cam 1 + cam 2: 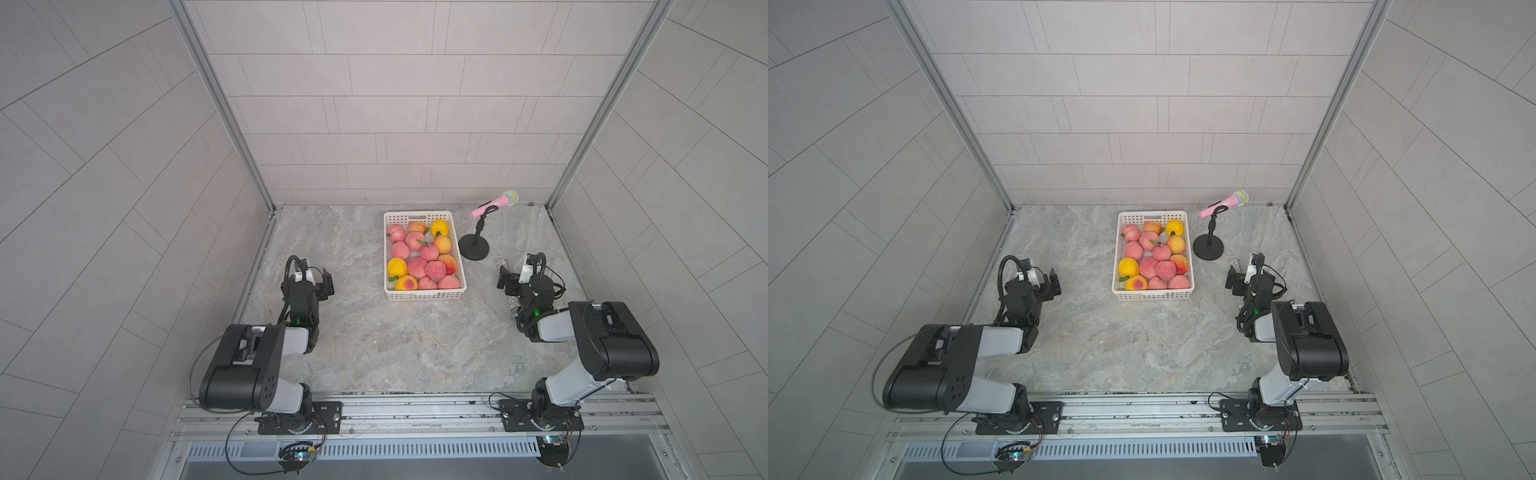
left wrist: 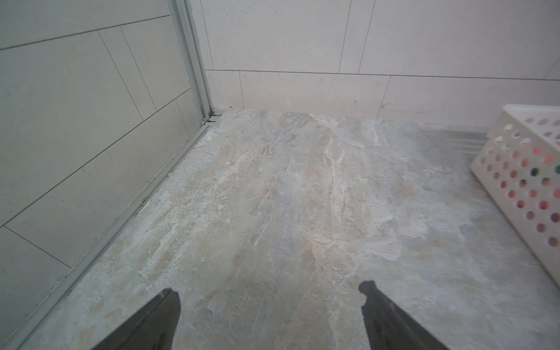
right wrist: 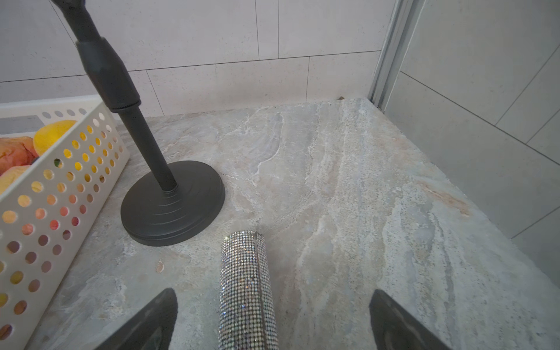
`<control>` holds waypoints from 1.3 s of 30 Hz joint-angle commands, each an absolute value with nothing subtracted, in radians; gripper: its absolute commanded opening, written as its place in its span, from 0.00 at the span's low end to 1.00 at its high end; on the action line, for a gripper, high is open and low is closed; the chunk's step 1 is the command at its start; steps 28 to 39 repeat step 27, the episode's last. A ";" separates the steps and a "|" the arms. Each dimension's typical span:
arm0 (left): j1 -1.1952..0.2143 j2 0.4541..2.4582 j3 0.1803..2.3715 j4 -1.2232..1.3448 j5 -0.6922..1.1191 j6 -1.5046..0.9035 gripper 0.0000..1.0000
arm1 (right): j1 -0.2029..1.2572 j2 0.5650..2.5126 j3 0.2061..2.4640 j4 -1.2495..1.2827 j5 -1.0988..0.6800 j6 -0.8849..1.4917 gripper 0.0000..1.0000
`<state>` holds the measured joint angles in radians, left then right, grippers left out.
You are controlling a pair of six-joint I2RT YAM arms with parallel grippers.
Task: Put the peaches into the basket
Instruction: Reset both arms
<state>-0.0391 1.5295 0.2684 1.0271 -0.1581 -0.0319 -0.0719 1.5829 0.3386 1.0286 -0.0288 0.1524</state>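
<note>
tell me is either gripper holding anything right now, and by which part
Nothing is held. The left gripper and right gripper are both open and empty; a glittery cylinder lies on the table beneath the right one.

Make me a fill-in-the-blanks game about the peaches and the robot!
All the peaches lie inside the white ____.
The pink microphone sits on a ____ stand.
The left gripper and right gripper are both ____.
Missing words: basket; black; open.
</note>
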 commanded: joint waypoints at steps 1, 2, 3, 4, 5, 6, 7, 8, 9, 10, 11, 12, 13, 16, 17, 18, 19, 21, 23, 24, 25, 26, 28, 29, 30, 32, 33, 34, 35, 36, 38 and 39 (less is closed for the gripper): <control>-0.038 1.582 0.283 1.121 -0.122 0.005 1.00 | -0.066 1.566 0.345 0.990 -0.037 0.126 1.00; -0.038 1.568 0.318 1.042 -0.139 0.001 1.00 | -0.067 1.566 0.343 0.994 -0.039 0.129 1.00; -0.038 1.565 0.340 0.997 -0.157 -0.003 1.00 | -0.067 1.566 0.344 0.990 -0.038 0.127 1.00; -0.038 1.575 0.353 0.988 -0.175 -0.011 1.00 | -0.066 1.565 0.344 0.989 -0.038 0.127 1.00; -0.038 1.584 0.370 0.972 -0.213 -0.026 1.00 | -0.066 1.566 0.342 0.991 -0.039 0.127 1.00; -0.038 1.576 0.392 0.912 -0.252 -0.045 1.00 | -0.066 1.566 0.343 0.991 -0.038 0.127 1.00; -0.038 1.571 0.400 0.888 -0.252 -0.042 1.00 | -0.066 1.565 0.342 0.991 -0.038 0.127 1.00; -0.038 1.572 0.398 0.896 -0.250 -0.039 1.00 | -0.067 1.566 0.343 0.992 -0.038 0.127 1.00; -0.038 1.583 0.389 0.931 -0.249 -0.036 1.00 | -0.066 1.565 0.343 0.991 -0.039 0.128 1.00; -0.038 1.584 0.388 0.936 -0.250 -0.036 1.00 | -0.067 1.566 0.342 0.992 -0.038 0.127 1.00; -0.038 1.575 0.388 0.919 -0.246 -0.037 1.00 | -0.066 1.566 0.344 0.991 -0.039 0.127 1.00; -0.038 1.576 0.387 0.926 -0.246 -0.036 1.00 | -0.066 1.567 0.343 0.990 -0.038 0.127 1.00; -0.038 1.579 0.385 0.937 -0.246 -0.035 1.00 | -0.066 1.566 0.342 0.992 -0.038 0.127 1.00; -0.039 1.580 0.385 0.935 -0.245 -0.036 1.00 | -0.066 1.566 0.342 0.990 -0.037 0.127 1.00; -0.038 1.579 0.387 0.931 -0.247 -0.036 1.00 | -0.066 1.566 0.344 0.991 -0.037 0.127 1.00; -0.039 1.580 0.387 0.930 -0.246 -0.037 1.00 | -0.066 1.566 0.342 0.990 -0.037 0.127 1.00; -0.038 1.580 0.388 0.931 -0.248 -0.037 1.00 | -0.066 1.565 0.345 0.990 -0.037 0.127 1.00; -0.038 1.580 0.388 0.929 -0.248 -0.037 1.00 | -0.064 1.568 0.350 0.981 -0.030 0.124 1.00; -0.038 1.582 0.388 0.928 -0.248 -0.036 1.00 | -0.038 1.568 0.375 0.933 0.023 0.107 1.00; -0.038 1.580 0.388 0.928 -0.247 -0.037 1.00 | -0.028 1.568 0.380 0.922 0.035 0.099 1.00; -0.038 1.580 0.388 0.928 -0.248 -0.036 1.00 | -0.028 1.569 0.377 0.928 0.034 0.100 1.00; -0.038 1.578 0.387 0.930 -0.247 -0.037 1.00 | -0.029 1.568 0.374 0.937 0.031 0.101 1.00; -0.038 1.577 0.385 0.932 -0.246 -0.036 1.00 | -0.028 1.564 0.368 0.940 0.028 0.099 1.00; -0.038 1.577 0.385 0.932 -0.246 -0.036 1.00 | -0.028 1.564 0.368 0.940 0.028 0.099 1.00; -0.038 1.577 0.385 0.932 -0.246 -0.036 1.00 | -0.028 1.564 0.368 0.940 0.028 0.099 1.00; -0.038 1.577 0.385 0.932 -0.246 -0.036 1.00 | -0.028 1.564 0.368 0.940 0.028 0.099 1.00; -0.038 1.577 0.385 0.932 -0.246 -0.036 1.00 | -0.028 1.564 0.368 0.940 0.028 0.099 1.00; -0.038 1.577 0.385 0.932 -0.246 -0.036 1.00 | -0.028 1.564 0.368 0.940 0.028 0.099 1.00; -0.038 1.577 0.385 0.932 -0.246 -0.036 1.00 | -0.028 1.564 0.368 0.940 0.028 0.099 1.00; -0.038 1.577 0.385 0.932 -0.246 -0.036 1.00 | -0.028 1.564 0.368 0.940 0.028 0.099 1.00; -0.038 1.577 0.385 0.932 -0.246 -0.036 1.00 | -0.028 1.564 0.368 0.940 0.028 0.099 1.00; -0.038 1.577 0.385 0.932 -0.246 -0.036 1.00 | -0.028 1.564 0.368 0.940 0.028 0.099 1.00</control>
